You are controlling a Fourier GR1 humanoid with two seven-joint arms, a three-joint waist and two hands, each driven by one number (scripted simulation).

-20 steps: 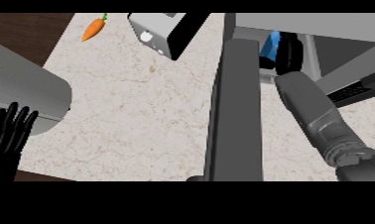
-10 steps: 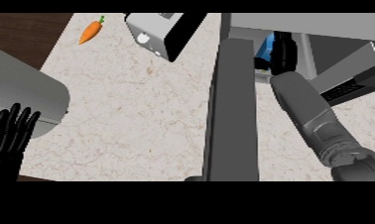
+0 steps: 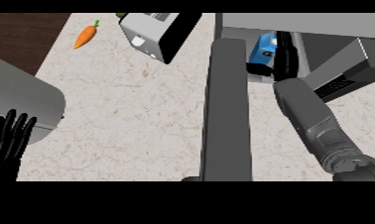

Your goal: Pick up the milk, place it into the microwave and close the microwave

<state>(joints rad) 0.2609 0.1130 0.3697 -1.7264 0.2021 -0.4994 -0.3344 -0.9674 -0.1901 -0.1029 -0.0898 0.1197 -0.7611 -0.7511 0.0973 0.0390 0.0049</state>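
Head view, looking steeply down. The milk (image 3: 261,52), a blue carton, sits inside the open mouth of the microwave (image 3: 293,22) at upper right, just beyond the far end of the microwave door (image 3: 225,109). I see the door edge-on, as a long grey slab running from the near edge of the surface (image 3: 132,109) toward the cavity. My right hand (image 3: 285,62) is at the carton: its fingers lie along the carton's right side and the thumb is spread away from it, so I read the hand as opening to let go of the milk. Only part of the carton shows, and I cannot tell how its long axis lies or whether its base is down on the microwave floor. The right forearm (image 3: 311,114) runs diagonally in from lower right, just beside the door on its right. My left hand (image 3: 15,136) rests open at the left edge, well apart from both. The coming move turns on this: the milk is already within the cavity, and the door lies immediately left of the right arm, so I judge the right hand the nearer one for closing it once the carton is released. A carrot (image 3: 86,35) and a toaster (image 3: 147,34) lie farther left, well apart from the door.
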